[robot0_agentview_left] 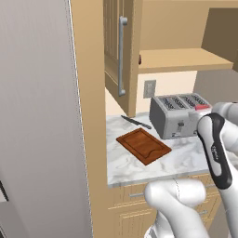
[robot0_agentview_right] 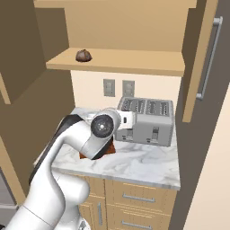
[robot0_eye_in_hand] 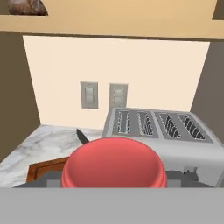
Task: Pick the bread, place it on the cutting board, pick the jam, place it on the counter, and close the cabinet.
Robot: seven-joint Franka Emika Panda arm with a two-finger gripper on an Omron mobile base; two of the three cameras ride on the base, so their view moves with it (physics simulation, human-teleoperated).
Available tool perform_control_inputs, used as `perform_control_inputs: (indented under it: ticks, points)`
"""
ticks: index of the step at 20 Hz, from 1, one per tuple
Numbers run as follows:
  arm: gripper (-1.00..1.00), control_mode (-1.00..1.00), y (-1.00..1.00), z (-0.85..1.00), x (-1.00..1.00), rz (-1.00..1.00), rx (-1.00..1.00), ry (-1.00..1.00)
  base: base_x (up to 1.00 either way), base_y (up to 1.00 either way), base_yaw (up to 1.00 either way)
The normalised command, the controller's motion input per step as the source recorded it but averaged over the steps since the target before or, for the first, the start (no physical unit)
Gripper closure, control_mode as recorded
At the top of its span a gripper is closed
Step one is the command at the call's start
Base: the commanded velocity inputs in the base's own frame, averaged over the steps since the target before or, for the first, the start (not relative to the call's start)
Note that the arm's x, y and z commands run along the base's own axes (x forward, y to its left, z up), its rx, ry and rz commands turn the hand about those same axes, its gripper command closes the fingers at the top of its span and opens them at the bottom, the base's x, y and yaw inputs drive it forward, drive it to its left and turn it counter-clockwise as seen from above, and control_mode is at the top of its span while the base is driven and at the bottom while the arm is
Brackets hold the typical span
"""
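My gripper [robot0_eye_in_hand: 113, 180] is shut on the jam [robot0_eye_in_hand: 113, 164], a red jar that bulges between the two dark fingers. The jam [robot0_agentview_left: 203, 107] hangs in the air at the near right of the toaster, above the marbled counter [robot0_agentview_left: 186, 158]. The bread [robot0_agentview_right: 83, 55] sits on the open cabinet's shelf [robot0_agentview_right: 117, 60], and shows at the top left as the bread [robot0_eye_in_hand: 26, 6] in the hand view. The cutting board [robot0_agentview_left: 143, 145] lies bare on the counter, left of the toaster. Both cabinet doors [robot0_agentview_left: 116, 46] [robot0_agentview_right: 200, 58] stand open.
A silver four-slot toaster [robot0_agentview_left: 179, 115] stands at the back of the counter, just beyond the held jar. A dark knife [robot0_agentview_left: 135, 122] lies behind the board. Wall outlets [robot0_agentview_right: 109, 87] are above the counter. A tall grey panel [robot0_agentview_left: 37, 116] bounds the left side.
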Motion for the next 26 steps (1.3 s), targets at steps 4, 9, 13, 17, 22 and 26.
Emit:
perform_control_inputs:
  ticks: [4, 9, 13, 17, 22, 26]
  points:
    - [1.0, -1.0, -0.12, -0.37, 0.0, 0.03, -0.03, 0.0, 0.0, 0.0, 0.0]
    - [1.0, -1.0, -0.08, -0.39, 0.0, 0.03, -0.02, 0.0, 0.0, 0.0, 0.0]
    - [1.0, -1.0, -0.09, -0.4, 0.0, 0.04, -0.01, 0.0, 0.0, 0.0, 0.0]
    - [1.0, -1.0, -0.1, -0.36, 0.0, 0.04, 0.0, 0.0, 0.0, 0.0, 0.0]
    - [1.0, -1.0, -0.09, -0.38, 0.0, 0.04, 0.0, 0.0, 0.0, 0.0, 0.0]
    - [1.0, -1.0, -0.09, -0.41, 0.0, 0.04, -0.01, 0.0, 0.0, 0.0, 0.0]
